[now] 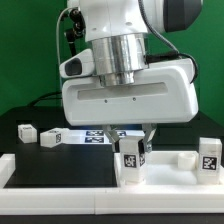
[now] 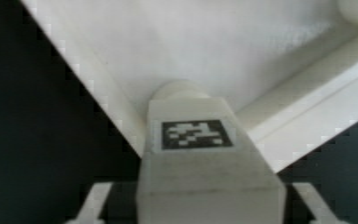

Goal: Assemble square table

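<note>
My arm (image 1: 120,40) is white, with a silver-grey band above my white claw (image 1: 131,150). The middle leg (image 1: 130,166), low in the frame's centre, is white and carries a black-and-white square tag. The right leg (image 1: 208,157) and left leg (image 1: 25,131) are white with the same kind of tag. The tabletop (image 1: 60,172) is plain white. The marker board (image 1: 85,138) is white with black tags. The desk (image 1: 180,138) is black and the backdrop (image 1: 20,60) green.

No readable words or numbers, only coded tags (image 2: 195,134) on legs (image 1: 130,165).
</note>
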Tool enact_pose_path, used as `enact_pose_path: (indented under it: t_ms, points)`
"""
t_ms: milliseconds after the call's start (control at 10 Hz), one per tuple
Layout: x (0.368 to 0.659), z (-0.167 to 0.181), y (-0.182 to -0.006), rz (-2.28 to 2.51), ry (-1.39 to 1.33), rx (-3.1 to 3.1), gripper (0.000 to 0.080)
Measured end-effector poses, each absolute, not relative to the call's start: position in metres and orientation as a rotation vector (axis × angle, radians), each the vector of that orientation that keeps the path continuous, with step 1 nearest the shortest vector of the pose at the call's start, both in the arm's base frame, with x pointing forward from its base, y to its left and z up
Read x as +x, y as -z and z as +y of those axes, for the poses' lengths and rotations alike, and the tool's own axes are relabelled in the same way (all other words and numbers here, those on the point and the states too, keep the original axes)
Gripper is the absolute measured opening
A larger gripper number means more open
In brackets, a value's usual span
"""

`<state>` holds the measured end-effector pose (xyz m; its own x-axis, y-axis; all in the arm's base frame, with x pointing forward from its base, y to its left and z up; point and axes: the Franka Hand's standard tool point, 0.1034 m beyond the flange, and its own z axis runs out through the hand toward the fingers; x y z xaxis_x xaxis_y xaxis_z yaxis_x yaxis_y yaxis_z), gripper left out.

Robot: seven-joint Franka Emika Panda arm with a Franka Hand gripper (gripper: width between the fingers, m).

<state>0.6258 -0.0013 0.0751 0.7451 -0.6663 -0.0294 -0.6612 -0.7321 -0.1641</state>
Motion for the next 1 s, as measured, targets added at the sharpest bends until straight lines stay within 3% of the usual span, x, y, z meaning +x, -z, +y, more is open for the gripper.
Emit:
enact_pose_path:
  t_ms: [300,500,600,700,800,900,1000]
  points:
    - [0.622,-0.003,-0.073,1.847,-0.028,-2.227,0.0294]
    - [0.621,-0.002,-0.073,1.951,-0.069,-2.104,0.0294]
    - [0.621,-0.002,-0.072,1.923,-0.065,-2.130,0.0368]
    - [0.621,-0.001,-0.072,1.853,-0.051,-2.196,0.0368]
    - [0.621,0.004,-0.072,1.719,-0.023,-2.324,0.0554]
    - [0.620,0.008,-0.073,1.433,-0.019,-2.546,0.0554]
    - [0.623,0.009,-0.074,1.182,0.007,-2.687,0.0629]
